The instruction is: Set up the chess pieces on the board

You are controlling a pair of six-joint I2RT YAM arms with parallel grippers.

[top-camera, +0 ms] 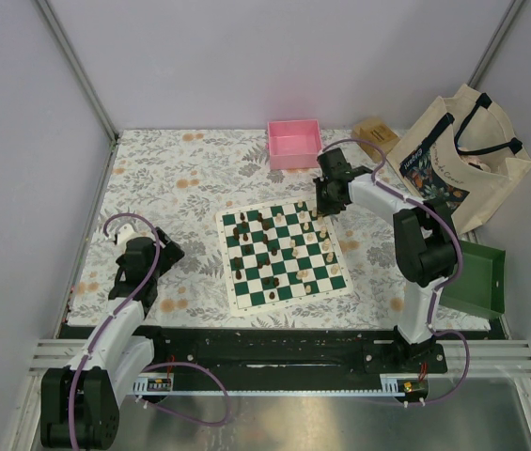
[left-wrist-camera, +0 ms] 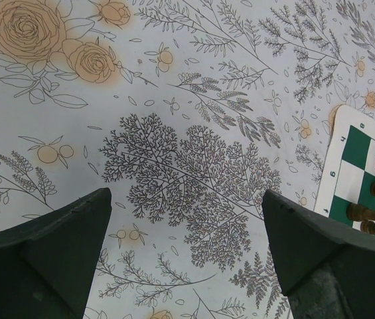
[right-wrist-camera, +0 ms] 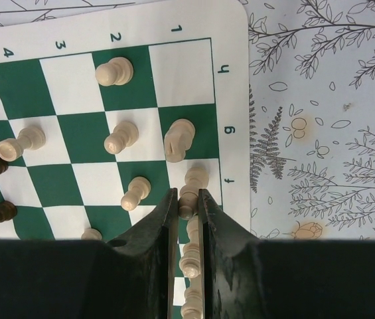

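A: Right pincer (right-wrist-camera: 188, 193), what is it doing?
B: It is almost closed, with its two fingers pinching a cream piece (right-wrist-camera: 194, 178). That piece is at the right edge of the board (right-wrist-camera: 74, 86), beside the letter f and near the far right corner.
A: And the other pieces?
B: More cream pieces (right-wrist-camera: 115, 70) stand on the squares just inside that edge. Dark pieces (left-wrist-camera: 372, 213) stand along the board's left edge.
A: Where does the board lie?
B: Flat near the middle of the table (top-camera: 171, 188), turned slightly askew to its edges.
A: And the left pincer (left-wrist-camera: 186, 193)?
B: Its fingers are spread wide with nothing between them. It hangs over the floral cloth towards the table's left edge, apart from the board.
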